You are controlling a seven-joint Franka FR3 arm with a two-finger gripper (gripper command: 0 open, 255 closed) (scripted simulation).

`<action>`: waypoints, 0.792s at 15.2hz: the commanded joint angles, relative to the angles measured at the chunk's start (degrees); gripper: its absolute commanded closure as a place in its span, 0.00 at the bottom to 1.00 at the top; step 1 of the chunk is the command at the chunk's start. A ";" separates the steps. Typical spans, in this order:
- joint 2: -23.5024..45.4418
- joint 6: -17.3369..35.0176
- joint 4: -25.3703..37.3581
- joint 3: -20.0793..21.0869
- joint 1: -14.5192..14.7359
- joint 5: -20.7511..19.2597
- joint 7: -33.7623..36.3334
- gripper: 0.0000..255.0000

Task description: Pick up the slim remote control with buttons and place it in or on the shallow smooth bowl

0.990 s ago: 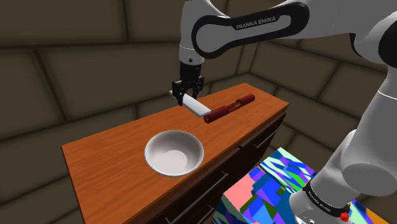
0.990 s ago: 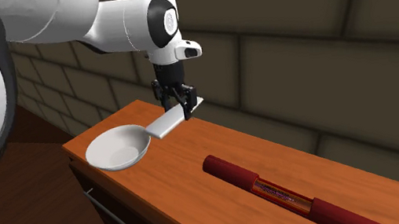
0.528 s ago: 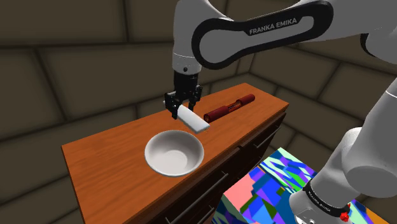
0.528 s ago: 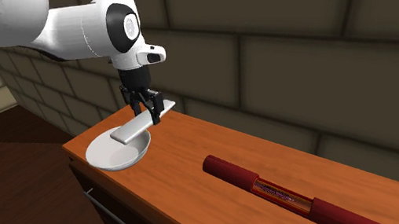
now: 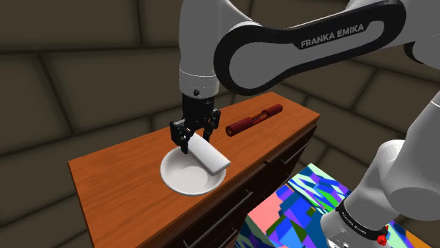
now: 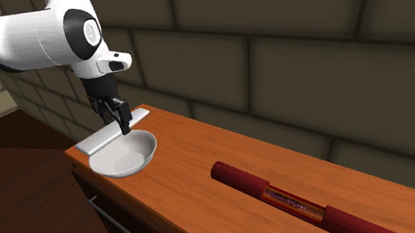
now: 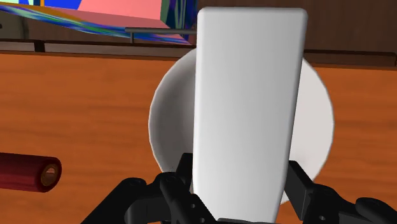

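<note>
Your gripper [image 5: 193,135] has its two black fingers [image 7: 182,181] pinching one end of the remote control [image 5: 211,156], one finger on each long edge, so the slab is clamped between them. The remote is drawn as a plain white, flat, round-cornered bar with no buttons that you can make out. From the fingers it runs out lengthwise and slopes a little downward towards its free end. Right below the fingers lies the shallow white bowl [image 5: 176,180]. In the wrist view the remote [image 7: 248,108] covers the bowl's middle, and the bowl's [image 7: 167,121] rim shows on either side of the bar, past each finger. In the second exterior view the gripper [image 6: 121,120] holds the remote [image 6: 100,137] above the bowl [image 6: 134,159], with the free end reaching past the rim on the side away from the fingers. You cannot tell from these views whether that end touches the rim. The bowl rests on a wooden counter [image 5: 116,168]. Well off to one side of the fingers a dark red tube [image 5: 254,118] with a label band lies flat on the same top, apart from both bowl and remote.
</note>
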 commanded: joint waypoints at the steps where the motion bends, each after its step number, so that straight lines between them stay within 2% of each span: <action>1: 0.52 1.07 -0.62 0.28 0.37 -0.28 0.86 1.00; 12: 3.66 9.01 -5.81 0.15 0.68 -2.11 2.13 1.00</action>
